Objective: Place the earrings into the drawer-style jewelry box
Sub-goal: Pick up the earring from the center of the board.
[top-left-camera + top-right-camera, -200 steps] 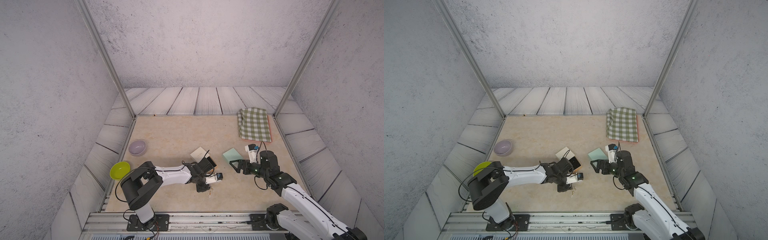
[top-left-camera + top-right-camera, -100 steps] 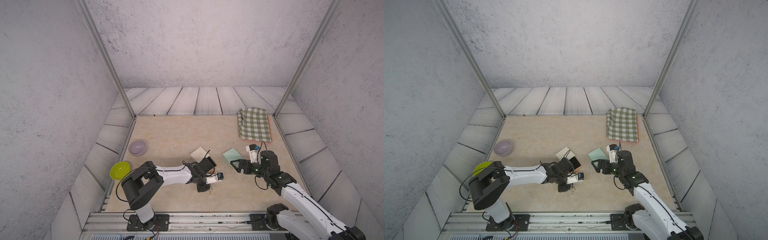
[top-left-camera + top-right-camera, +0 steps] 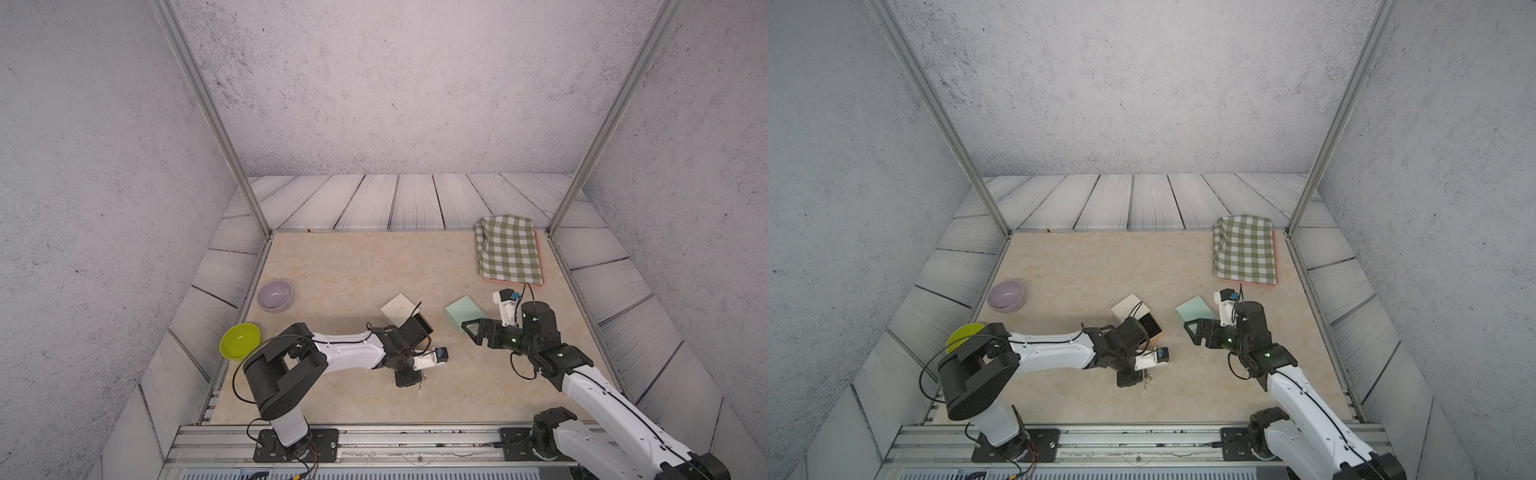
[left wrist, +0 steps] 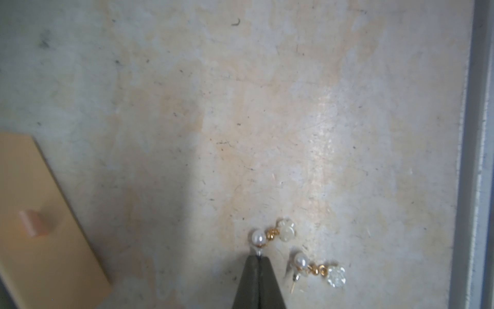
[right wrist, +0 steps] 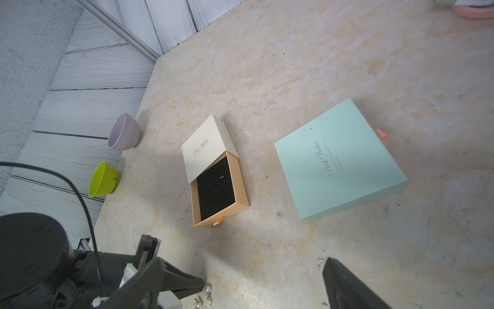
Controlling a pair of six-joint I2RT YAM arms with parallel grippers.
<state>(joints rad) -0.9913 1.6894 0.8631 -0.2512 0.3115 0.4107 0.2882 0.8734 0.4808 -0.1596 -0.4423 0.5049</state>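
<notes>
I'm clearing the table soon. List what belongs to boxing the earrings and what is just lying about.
Job: pinched earring, loose earring, cream jewelry box with its tray slid open, left gripper shut on the pinched earring's post.
Lying about: mint box, lilac bowl, green bowl, checked cloth.

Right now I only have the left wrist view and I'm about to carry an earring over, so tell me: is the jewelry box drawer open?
Observer: Yes. The right wrist view shows the jewelry box with its tan tray slid out and the black lining exposed.
Operator: Good; the left gripper is shut on one earring. Anything in the tray?
Observer: It looks empty, just two tiny pale marks on the lining.
Operator: Where's the other arm?
Observer: In both top views the right gripper hangs open by the mint-green box, apart from the tray.
</notes>
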